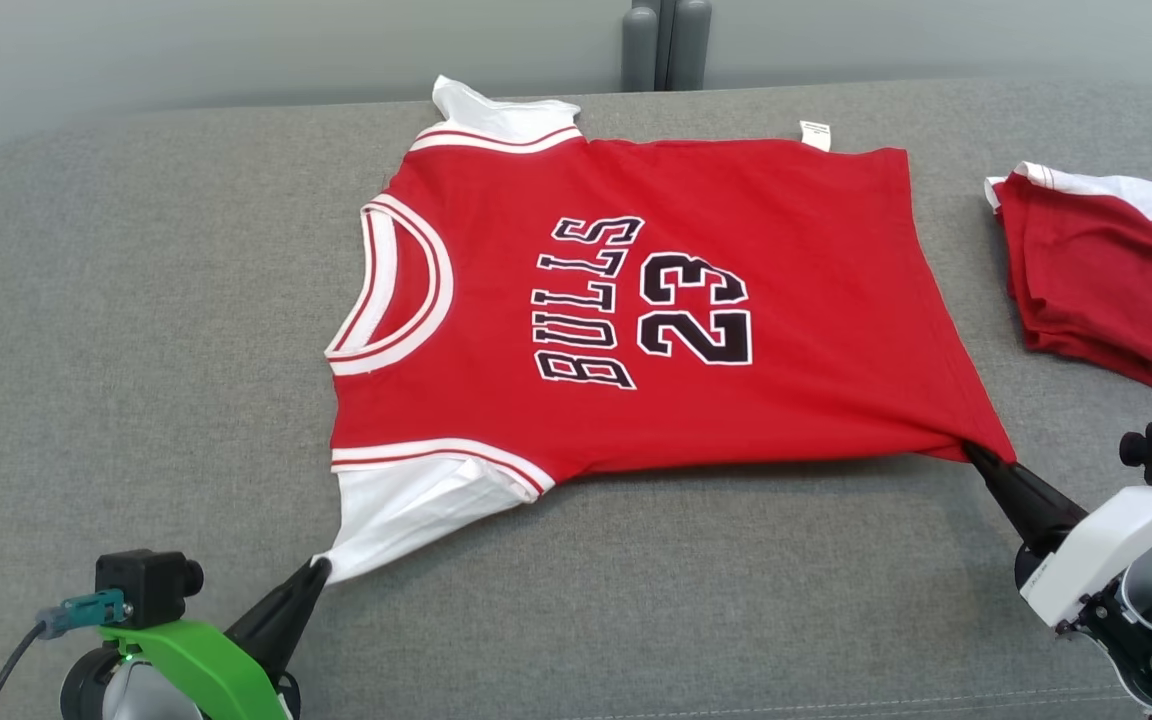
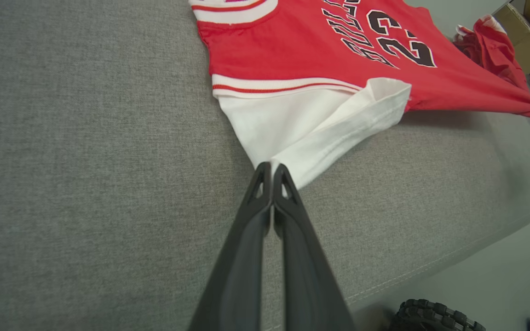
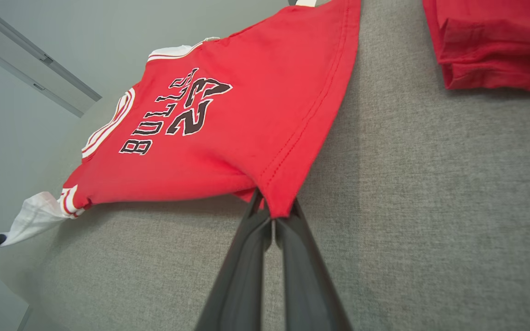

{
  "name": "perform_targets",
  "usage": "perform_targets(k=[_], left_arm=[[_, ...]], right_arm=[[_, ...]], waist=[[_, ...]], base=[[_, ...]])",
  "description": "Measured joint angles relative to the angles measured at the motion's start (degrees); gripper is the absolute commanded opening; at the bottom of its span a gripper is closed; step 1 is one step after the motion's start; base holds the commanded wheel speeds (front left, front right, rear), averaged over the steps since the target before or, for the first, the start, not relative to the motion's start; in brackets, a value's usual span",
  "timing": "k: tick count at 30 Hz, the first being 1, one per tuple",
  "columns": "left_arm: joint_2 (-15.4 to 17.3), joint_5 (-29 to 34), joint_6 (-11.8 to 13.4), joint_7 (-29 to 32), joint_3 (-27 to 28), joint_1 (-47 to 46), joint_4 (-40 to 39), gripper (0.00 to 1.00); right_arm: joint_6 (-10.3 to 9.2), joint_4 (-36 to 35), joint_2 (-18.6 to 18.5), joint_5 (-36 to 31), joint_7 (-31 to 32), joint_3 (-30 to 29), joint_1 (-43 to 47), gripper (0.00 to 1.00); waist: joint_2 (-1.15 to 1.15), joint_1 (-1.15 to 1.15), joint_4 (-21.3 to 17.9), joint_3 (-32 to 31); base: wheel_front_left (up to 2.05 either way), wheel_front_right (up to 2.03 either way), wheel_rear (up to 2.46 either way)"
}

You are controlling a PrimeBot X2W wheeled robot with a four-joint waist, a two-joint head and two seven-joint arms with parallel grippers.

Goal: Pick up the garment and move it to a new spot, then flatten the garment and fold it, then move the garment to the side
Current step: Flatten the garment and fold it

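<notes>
The garment (image 1: 636,300) is a red jersey with white sleeves and black "BULLS 23" lettering, spread face up on the grey cushioned surface (image 1: 136,350). My left gripper (image 1: 321,568) is shut on the tip of the near white sleeve (image 2: 292,133); in the left wrist view the left gripper (image 2: 272,166) pinches that sleeve's corner. My right gripper (image 1: 971,452) is shut on the near bottom hem corner, and in the right wrist view the red hem (image 3: 288,174) drapes over the right gripper (image 3: 274,212). The near edge is stretched between both grippers.
A second red and white garment (image 1: 1106,280) lies folded at the far right of the surface. The surface's front edge (image 2: 430,271) runs close behind my grippers. Cardboard boxes (image 2: 522,32) stand beyond the right end, and a black treaded wheel (image 2: 435,317) is below.
</notes>
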Motion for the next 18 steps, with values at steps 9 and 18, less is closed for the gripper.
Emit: perform_targets(k=[9,18], left_arm=[[1.63,0.1,1.04,1.24,-0.57,2.62,-4.02,0.0],[1.9,1.11,2.02,1.86,-1.77,3.22,-4.83,0.0]], right_arm=[[0.01,-1.2,-2.76,2.35,-0.48,0.14,3.8,0.0],[0.01,-1.54,-2.89,2.81,-0.46,0.48,3.97,0.0]], waist=[[0.0,0.0,1.11,0.83],[0.0,0.0,1.39,2.3]], base=[[0.0,0.0,0.0],[0.0,0.0,0.0]])
